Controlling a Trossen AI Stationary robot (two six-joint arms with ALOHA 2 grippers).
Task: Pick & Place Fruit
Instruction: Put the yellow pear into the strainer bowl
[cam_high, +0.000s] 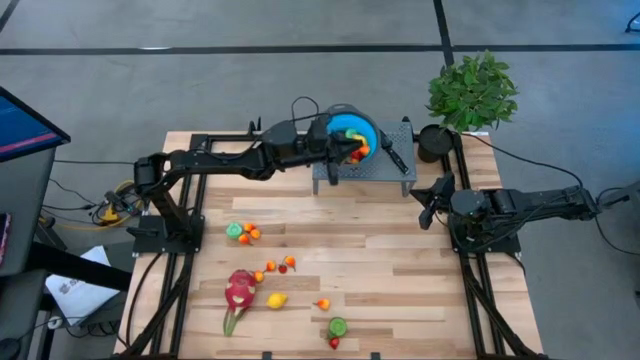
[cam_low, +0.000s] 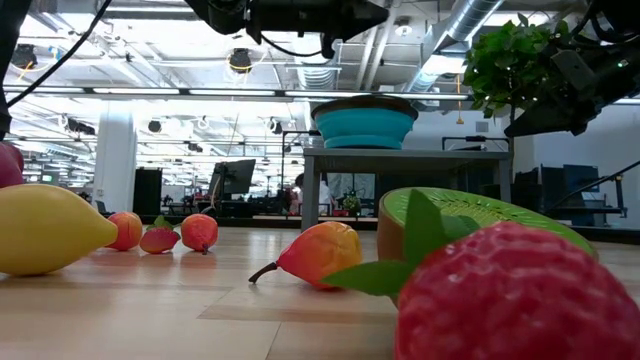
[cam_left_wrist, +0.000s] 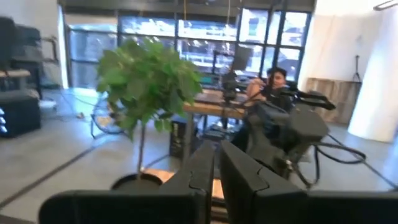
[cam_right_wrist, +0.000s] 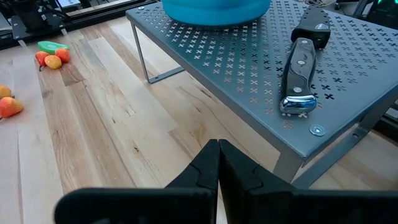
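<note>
A: Risk first. Left gripper (cam_high: 345, 150) hangs over the blue plastic bowl (cam_high: 352, 128) on the grey perforated metal stand (cam_high: 385, 172), its fingers (cam_left_wrist: 205, 171) pressed together with nothing visible between them in the left wrist view. Small orange and red pieces (cam_high: 358, 152) sit in the bowl right beside it. If the arm drops lower or swings sideways, I judge it could clip the bowl rim and slide the bowl along the stand.

B: And the black-handled steel knife (cam_right_wrist: 300, 73)?

A: It lies flat on the stand next to the bowl. A shoved bowl could push it toward the edge. Right gripper (cam_right_wrist: 217, 163) waits low near the stand's leg, clenched on nothing.

B: Where is the remaining fruit?

A: Scattered on the pale wooden plank tabletop (cam_high: 400, 260): pink-red dragon fruit with green tips (cam_high: 238, 292), yellow lemon (cam_high: 277, 300), green piece with three small orange ones (cam_high: 241, 233), several small red and orange pieces mid-table (cam_high: 279, 266), one more orange piece on its own (cam_high: 322, 303), and a halved green kiwi with a red strawberry (cam_high: 337, 330) near the front edge. Those round pieces could roll when nudged, and the front pair sits close to the table edge.

B: Room?

A: Leafy green potted plant (cam_high: 470, 95) at the table's far right corner. Grey concrete floor with dark lines, exposed ducts overhead, glazed wall and desks beyond. A person (cam_left_wrist: 273, 84) is seated at a desk in the background.
</note>
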